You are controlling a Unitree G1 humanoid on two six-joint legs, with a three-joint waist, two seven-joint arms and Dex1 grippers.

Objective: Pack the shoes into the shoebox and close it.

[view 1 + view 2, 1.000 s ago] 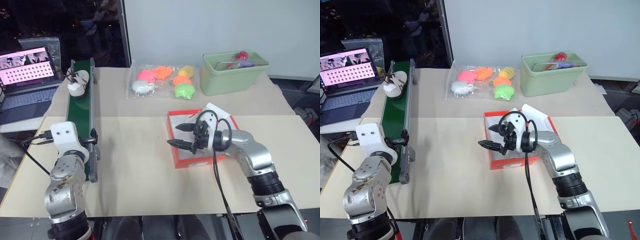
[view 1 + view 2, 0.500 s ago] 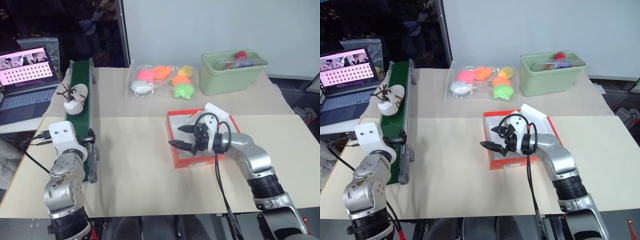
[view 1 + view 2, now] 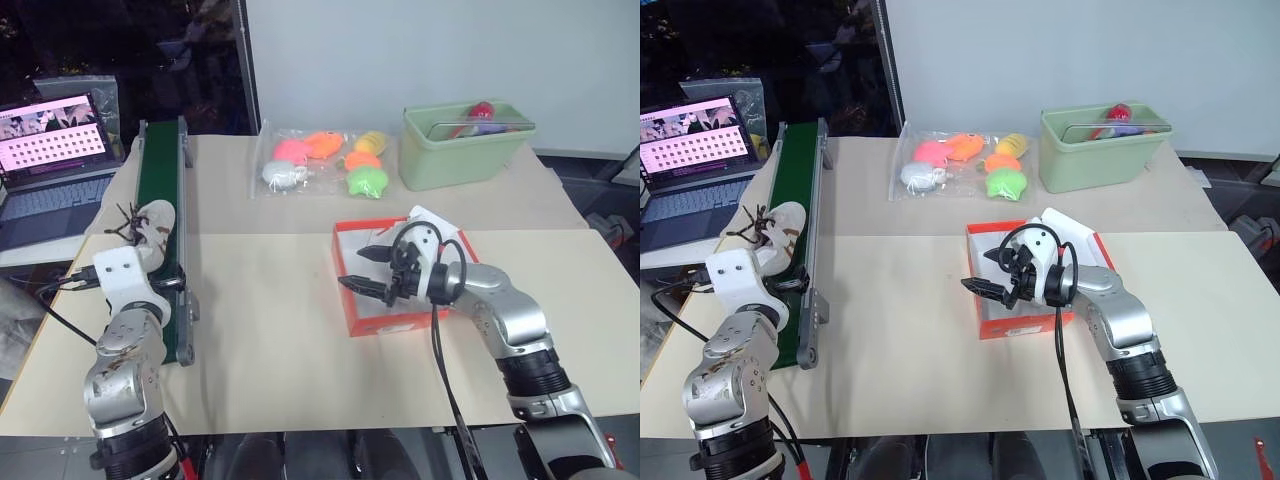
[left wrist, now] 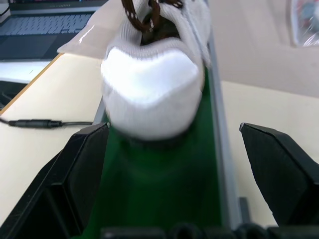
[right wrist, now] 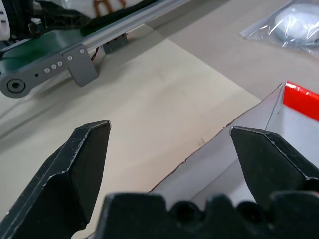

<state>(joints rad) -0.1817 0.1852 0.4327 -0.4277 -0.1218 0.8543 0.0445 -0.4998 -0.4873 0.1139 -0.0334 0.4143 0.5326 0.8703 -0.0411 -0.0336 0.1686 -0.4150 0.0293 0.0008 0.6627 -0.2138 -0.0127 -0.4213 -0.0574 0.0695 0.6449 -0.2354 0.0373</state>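
Note:
One off-white shoe (image 3: pixel 150 224) with dark laces lies on the green conveyor belt (image 3: pixel 160 165) at the left. Its rounded end (image 4: pixel 152 82) points at my left gripper (image 4: pixel 172 130), which is open just short of it with nothing between its fingers (image 4: pixel 75 174). The orange-red shoebox (image 3: pixel 392 323) stands open at the table's middle, white inside, its lid flap (image 3: pixel 432 218) folded back. My right gripper (image 3: pixel 354 270) hovers open over the box's left wall (image 5: pixel 234 149), pointing left and holding nothing.
A clear bag of colourful plush toys (image 3: pixel 322 160) and a pale green bin (image 3: pixel 465 150) sit at the back. A laptop (image 3: pixel 55 135) stands off the far left edge. The belt's metal frame (image 5: pixel 75 64) runs along the table's left side.
The shoe has travelled down the belt toward me and now lies right in front of my left gripper. My left hand shifted slightly left and down. The right arm has held still.

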